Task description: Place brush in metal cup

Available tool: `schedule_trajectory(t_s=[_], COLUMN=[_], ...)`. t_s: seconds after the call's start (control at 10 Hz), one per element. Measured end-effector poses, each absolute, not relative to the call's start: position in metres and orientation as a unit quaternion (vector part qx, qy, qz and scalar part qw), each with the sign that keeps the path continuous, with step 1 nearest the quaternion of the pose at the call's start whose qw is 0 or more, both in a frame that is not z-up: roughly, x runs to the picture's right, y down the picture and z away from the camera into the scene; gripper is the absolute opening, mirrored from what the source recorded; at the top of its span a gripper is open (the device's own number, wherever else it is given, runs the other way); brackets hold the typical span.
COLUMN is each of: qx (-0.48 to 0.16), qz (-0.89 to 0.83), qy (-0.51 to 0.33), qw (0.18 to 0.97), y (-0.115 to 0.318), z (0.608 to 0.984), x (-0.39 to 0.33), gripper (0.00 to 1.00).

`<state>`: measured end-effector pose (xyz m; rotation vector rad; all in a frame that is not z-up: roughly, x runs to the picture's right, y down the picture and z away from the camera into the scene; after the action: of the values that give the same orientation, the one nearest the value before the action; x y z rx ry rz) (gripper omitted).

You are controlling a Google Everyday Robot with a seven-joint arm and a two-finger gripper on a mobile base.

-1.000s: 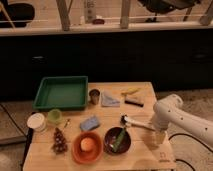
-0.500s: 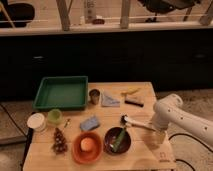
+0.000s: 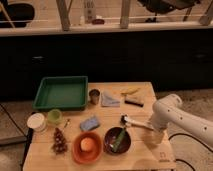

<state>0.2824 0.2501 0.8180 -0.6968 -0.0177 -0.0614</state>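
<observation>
Dim, warm light, seemingly from above: the wooden surface [image 3: 142, 159] is the best-lit patch, while the cabinet front [image 3: 125, 55] behind it goes near black and the floor on both sides drops into murk. The white arm [image 3: 172, 112] on the right is the hottest area, and the tool [image 3: 125, 120], low over the surface right of centre beside the dark bowl [image 3: 117, 140], reads as a pale spot. Shadows are short and soft, tucked under things. A washed-out pale band runs behind the railing [image 3: 120, 12] along the top, and colour is noisy throughout.
</observation>
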Motion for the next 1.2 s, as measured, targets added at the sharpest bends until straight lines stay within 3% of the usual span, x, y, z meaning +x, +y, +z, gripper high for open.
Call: schedule_trajectory(t_s=[0.7,0.8,1.2], qx=[-0.337,-0.339,-0.342], qz=[-0.038,-0.039,-0.04], qy=[-0.045,-0.048,-0.051], qw=[0.94,0.939,0.937], y=[0.241,0.24,0.235], z=[0.831,0.834,0.841], x=[0.261,0.258,0.257], gripper=[0.78,0.71,0.29])
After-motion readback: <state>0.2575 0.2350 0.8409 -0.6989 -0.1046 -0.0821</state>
